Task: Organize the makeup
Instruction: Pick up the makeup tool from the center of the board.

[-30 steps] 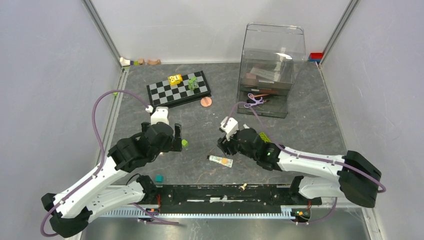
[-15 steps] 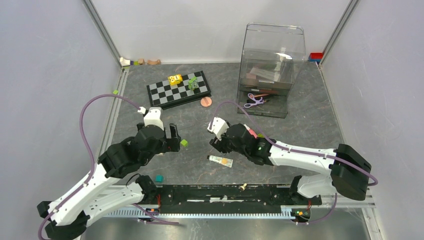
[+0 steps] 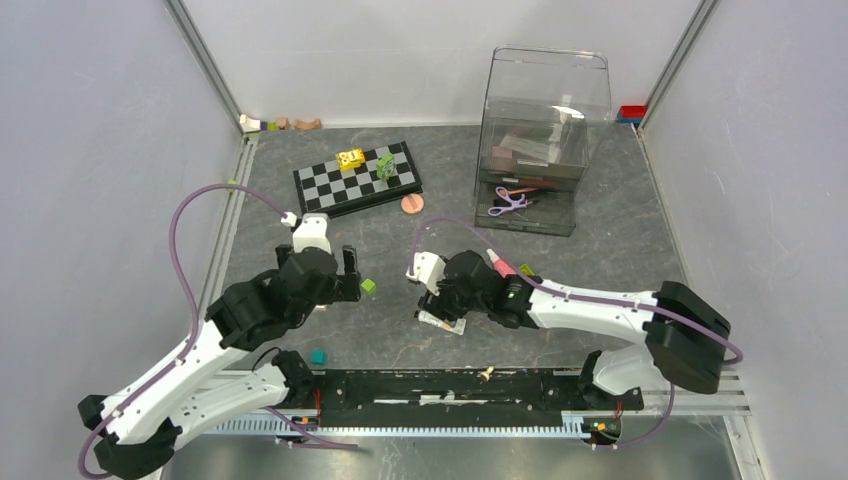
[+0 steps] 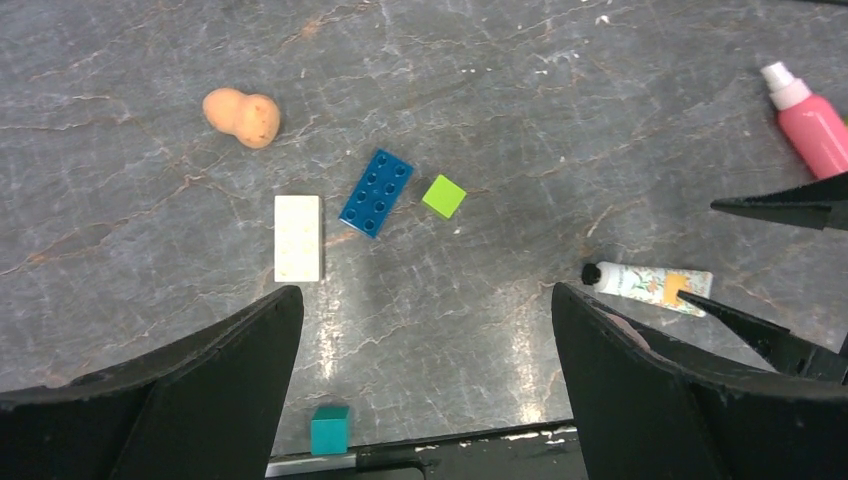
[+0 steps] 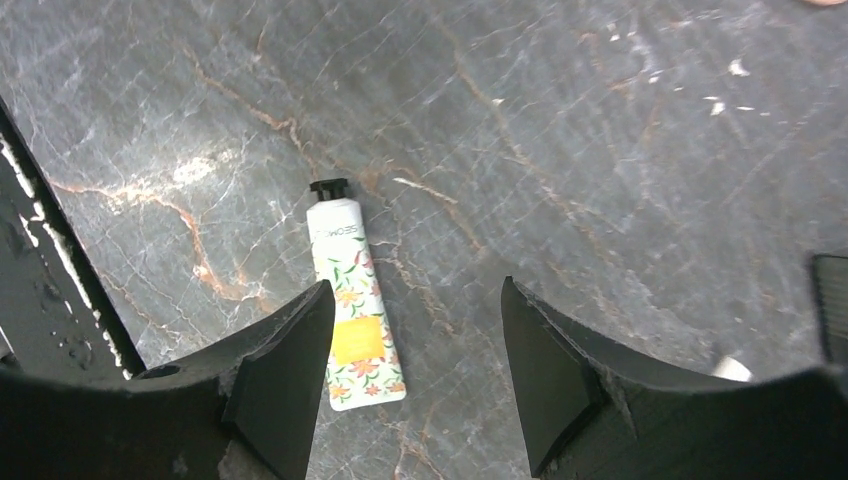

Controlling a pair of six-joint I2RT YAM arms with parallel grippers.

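Note:
A cream floral tube (image 3: 441, 322) (image 5: 355, 300) (image 4: 648, 283) with a black cap lies flat on the grey table near the front. My right gripper (image 3: 434, 306) (image 5: 416, 288) hangs open just above it, the tube's flat end beside the left finger, nothing gripped. A pink tube (image 3: 500, 265) (image 4: 815, 125) lies behind that arm. A peach sponge (image 4: 243, 116) shows in the left wrist view. My left gripper (image 3: 348, 272) (image 4: 425, 292) is wide open over toy blocks on the table. A purple curler (image 3: 510, 200) and other makeup sit in the clear box (image 3: 588, 150).
The chessboard (image 3: 330, 188) with two small toys lies at the back left, a round pink disc (image 3: 412, 203) beside it. Toy blocks are scattered: green (image 3: 368, 286) (image 4: 443, 196), teal (image 3: 318, 356) (image 4: 329, 429), blue (image 4: 375, 192), white (image 4: 298, 237). A black rail (image 3: 430, 385) lines the front edge.
My right arm has come down and turned until its gripper is over the cream tube, and its jaws have widened a little. The left arm shifted slightly.

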